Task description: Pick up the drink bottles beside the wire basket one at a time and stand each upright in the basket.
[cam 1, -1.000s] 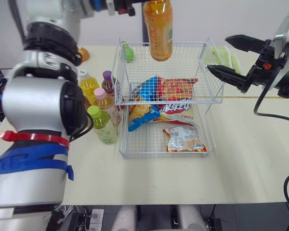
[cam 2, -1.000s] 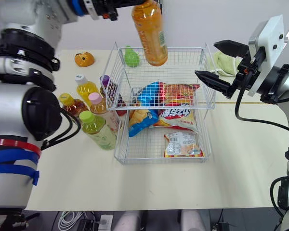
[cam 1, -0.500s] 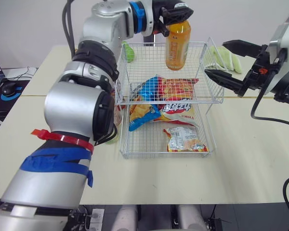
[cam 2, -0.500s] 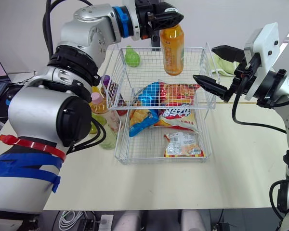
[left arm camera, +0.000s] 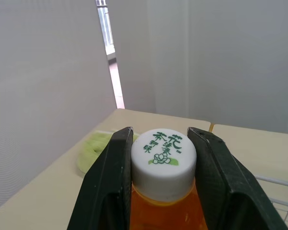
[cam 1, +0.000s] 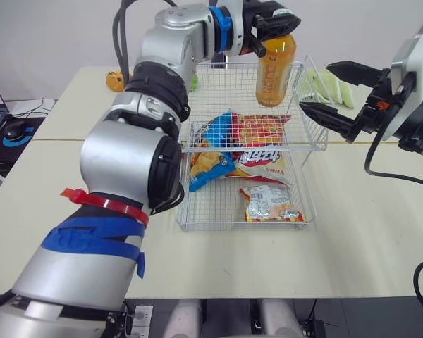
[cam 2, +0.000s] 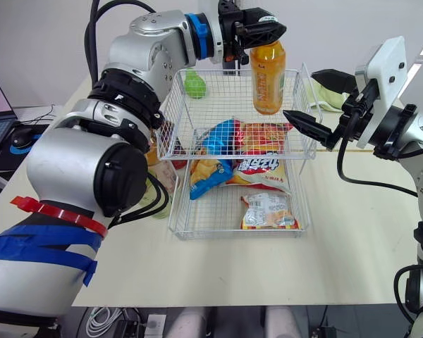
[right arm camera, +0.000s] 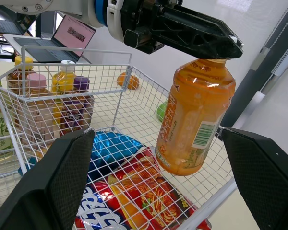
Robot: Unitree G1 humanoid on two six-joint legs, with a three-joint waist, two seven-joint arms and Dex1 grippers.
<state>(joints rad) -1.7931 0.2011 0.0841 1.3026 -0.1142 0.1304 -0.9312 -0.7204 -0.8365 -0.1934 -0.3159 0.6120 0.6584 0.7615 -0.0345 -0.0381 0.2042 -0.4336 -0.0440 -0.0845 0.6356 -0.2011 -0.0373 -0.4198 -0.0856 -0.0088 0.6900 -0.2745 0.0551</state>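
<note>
The white cap of the orange bottle (left arm camera: 163, 160) carries green Chinese characters over a small flower print, seen in the left wrist view. The right wrist view shows a green-and-white label with a barcode low on the bottle's side. In the wire basket (cam 1: 180, 105) lies a red-and-blue snack bag (cam 1: 257, 151) with large white characters that I cannot read, beside a blue bag (cam 1: 222, 130) and a silvery pouch (cam 1: 271, 204) on the lower tier.

Through the mesh, the right wrist view shows more bottles (right arm camera: 62, 84) with yellow, pink and purple caps standing on the worktop (cam 1: 366, 232) just beside the basket, and an open laptop (right arm camera: 72, 36) behind them.

The left arm reaches forward over the basket. The left tool (left arm camera: 162, 136) is clamped on the cap from both sides, and the bottle is held upright in the upper tier. The right tool (cam 1: 315, 86) hovers near the basket's right wall, its fingers (right arm camera: 53, 187) spread wide apart.
</note>
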